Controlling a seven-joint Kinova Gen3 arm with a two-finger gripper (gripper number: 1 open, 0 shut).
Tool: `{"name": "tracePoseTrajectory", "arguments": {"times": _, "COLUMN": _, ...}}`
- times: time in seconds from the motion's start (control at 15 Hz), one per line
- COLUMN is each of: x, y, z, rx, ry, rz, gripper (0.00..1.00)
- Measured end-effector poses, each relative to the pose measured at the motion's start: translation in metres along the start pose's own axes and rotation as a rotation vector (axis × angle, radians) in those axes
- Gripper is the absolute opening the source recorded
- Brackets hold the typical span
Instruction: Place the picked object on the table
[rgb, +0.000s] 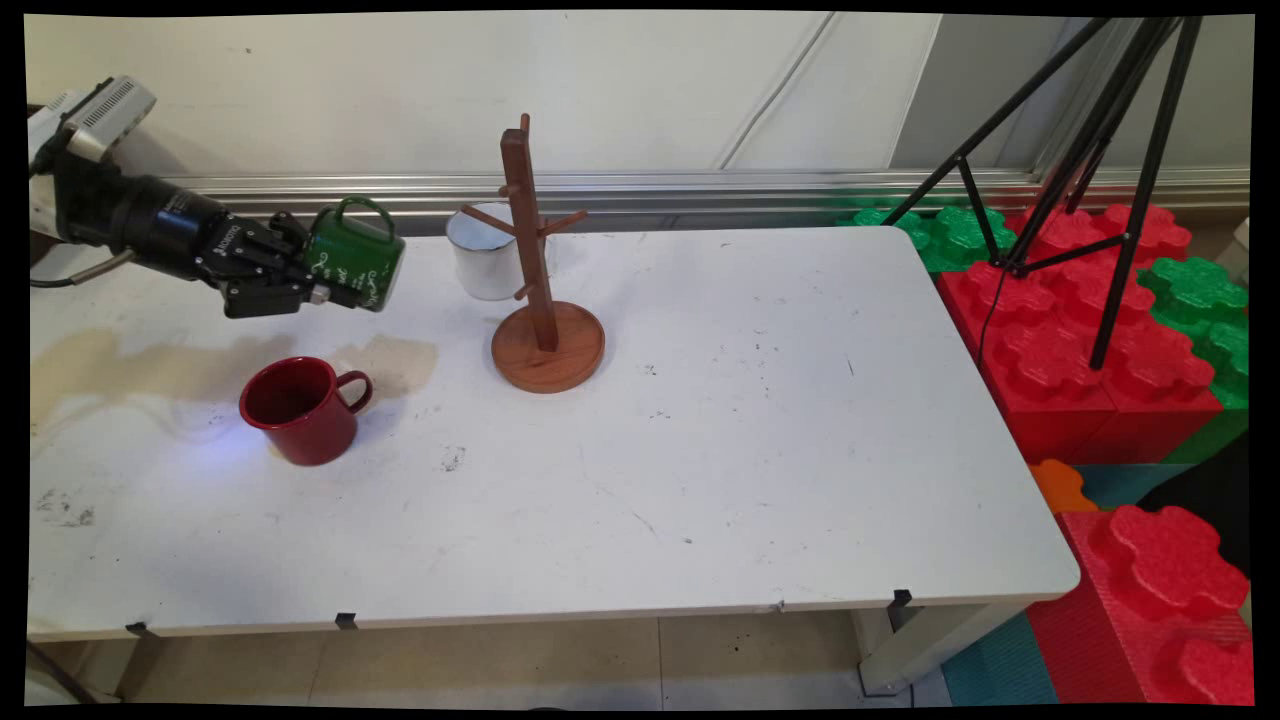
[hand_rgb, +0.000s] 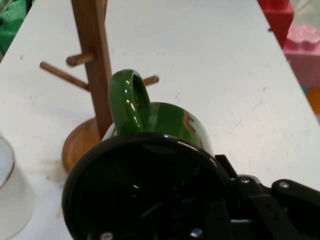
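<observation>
One glossy green mug (rgb: 355, 255) gripped, seemingly by rim, in end effector (rgb: 325, 292); wooden peg stand (rgb: 540, 290) nearby.

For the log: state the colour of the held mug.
Green mug, clearest in the main view.

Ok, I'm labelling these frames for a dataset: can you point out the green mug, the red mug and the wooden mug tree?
green mug (rgb: 352, 255), main view, on its side wall, held in the gripper (rgb: 318, 295).
red mug (rgb: 305, 425), main view, on its outer wall below the rim.
wooden mug tree (rgb: 530, 235), main view, on its upright post.
</observation>
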Motion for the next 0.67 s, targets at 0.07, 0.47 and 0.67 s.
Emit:
{"name": "tracePoseTrajectory", "arguments": {"times": 0.07, "x": -0.002, "y": -0.003, "z": -0.003, "rx": 0.006, "ry": -0.016, "rz": 0.011, "gripper": 0.0}}
{"name": "tracePoseTrajectory", "arguments": {"times": 0.47, "x": -0.016, "y": -0.02, "z": -0.019, "rx": 0.056, "ry": -0.13, "rz": 0.071, "gripper": 0.0}}
{"name": "tracePoseTrajectory", "arguments": {"times": 0.67, "x": -0.023, "y": -0.028, "z": -0.024, "rx": 0.073, "ry": -0.182, "rz": 0.099, "gripper": 0.0}}
